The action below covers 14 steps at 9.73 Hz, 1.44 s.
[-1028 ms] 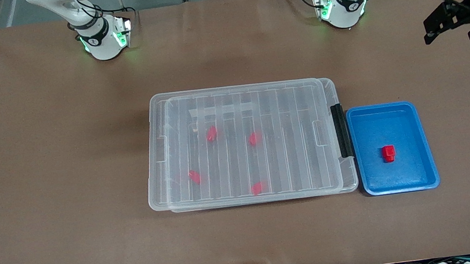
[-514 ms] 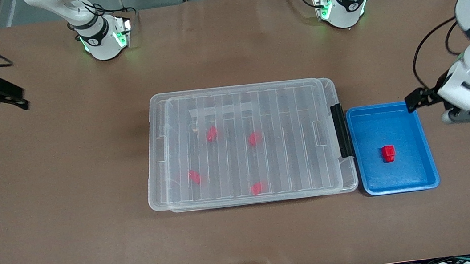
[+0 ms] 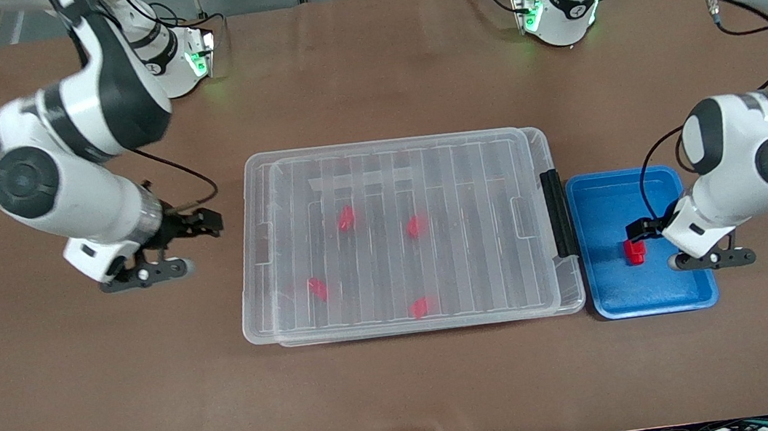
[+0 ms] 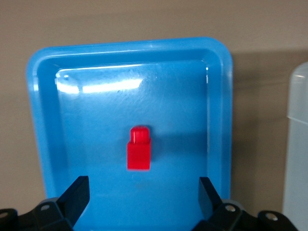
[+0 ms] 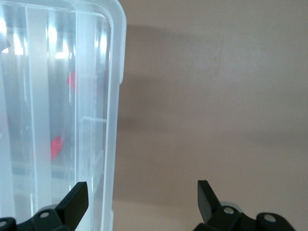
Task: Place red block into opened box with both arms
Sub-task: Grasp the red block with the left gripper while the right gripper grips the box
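Block (image 3: 635, 251) in tray (image 3: 614, 301), beside lidded box (image 3: 390, 149).

The table (image 3: 405, 388) is plain brown; the box (image 3: 257, 311) is clear plastic with a striped, ribbed lid (image 3: 393, 170) and a black handle (image 3: 557, 212); four red pieces show blurred through it; the tray (image 3: 598, 196) is bright blue, holding a bright red block (image 4: 139, 149); both arms are white with dark grey bands; their grippers are black.
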{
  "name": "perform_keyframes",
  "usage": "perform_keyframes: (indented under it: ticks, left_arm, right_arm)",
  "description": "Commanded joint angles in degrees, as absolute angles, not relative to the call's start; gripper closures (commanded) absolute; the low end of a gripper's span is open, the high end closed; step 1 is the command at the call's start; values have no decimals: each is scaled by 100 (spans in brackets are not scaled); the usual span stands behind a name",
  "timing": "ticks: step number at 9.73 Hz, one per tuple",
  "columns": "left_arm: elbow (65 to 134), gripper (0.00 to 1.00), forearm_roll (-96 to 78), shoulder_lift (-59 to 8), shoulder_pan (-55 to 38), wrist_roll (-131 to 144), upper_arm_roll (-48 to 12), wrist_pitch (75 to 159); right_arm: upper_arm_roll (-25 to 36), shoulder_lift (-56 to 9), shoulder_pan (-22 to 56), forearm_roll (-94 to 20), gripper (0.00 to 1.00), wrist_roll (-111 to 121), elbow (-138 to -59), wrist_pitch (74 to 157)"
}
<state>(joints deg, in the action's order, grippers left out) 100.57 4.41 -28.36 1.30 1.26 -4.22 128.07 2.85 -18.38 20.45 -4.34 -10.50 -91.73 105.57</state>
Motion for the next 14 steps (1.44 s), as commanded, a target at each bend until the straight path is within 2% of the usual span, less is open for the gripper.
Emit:
perform_keyframes:
  ticks: [1,2,6,7,8,9,10,11,14]
  left_arm:
    - [10011,0,667,-3347,246,97,-431,13216]
    - [10002,1,711,-3557,246,114,-431,13419]
    - [9993,32,712,-3928,272,114,-439,13737]
    - [9993,46,712,-3990,264,123,-439,13798]
    - [9993,68,712,-3982,255,114,-439,13808]
    - [9993,87,712,-3938,272,123,-448,13799]
    - [10002,97,703,-3859,264,97,-448,13764]
    - [10002,100,703,-3623,264,105,-466,13703]
    - [10002,100,624,-2561,220,158,-641,12589]
  right_arm:
    - [334,-1757,2267,-501,0,-1125,-9904,11493]
    - [334,-1862,2346,-492,0,-1116,-9905,11600]
    - [334,-2249,2496,-413,0,-1108,-9914,12014]
    - [334,-2259,2487,-404,0,-1107,-9931,12015]
    - [334,-2259,2470,-343,0,-1107,-9949,12006]
    - [343,-2259,2444,-273,0,-1099,-9967,12006]
    - [334,-2250,2400,-177,0,-1099,-9993,11997]
    - [334,-2250,2356,-89,0,-1090,-10002,11997]
    - [343,-2241,2154,114,0,-837,-10089,11945]
